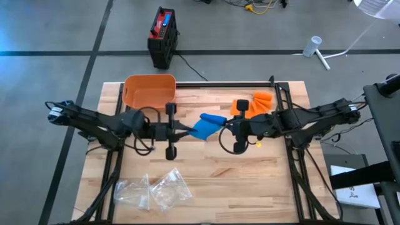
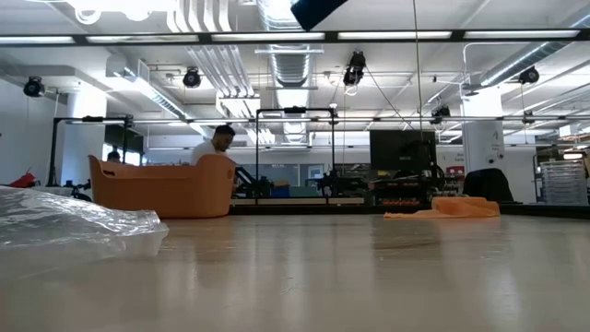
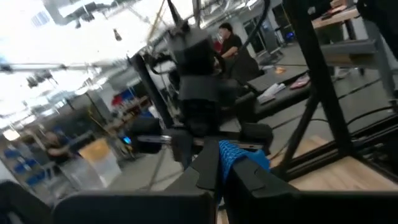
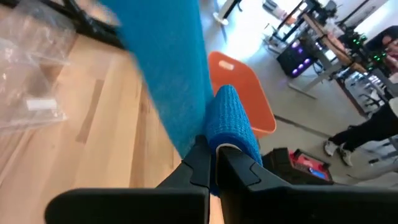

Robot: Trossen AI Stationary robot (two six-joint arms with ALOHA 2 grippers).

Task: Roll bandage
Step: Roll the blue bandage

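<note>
At frame centre, high view: a blue bandage (image 1: 207, 125) is held off the wooden table (image 1: 250, 181).
Left gripper (image 1: 185, 131): clamped on the bandage's left end.
Right gripper (image 1: 223, 127): fingers pinched on its right end.
Upper left: orange bin (image 1: 149, 91).
Lower left: plastic bags (image 1: 153, 190).

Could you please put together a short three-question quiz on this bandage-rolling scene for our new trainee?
1. True or false: the blue bandage is held up between the left gripper and the right gripper.
2. What lies on the table's front left part? A) clear plastic bags B) scissors C) a tape roll
3. Fill in: the orange bin stands behind the ____ arm.

Key: 1 true; 2 A; 3 left.
</note>
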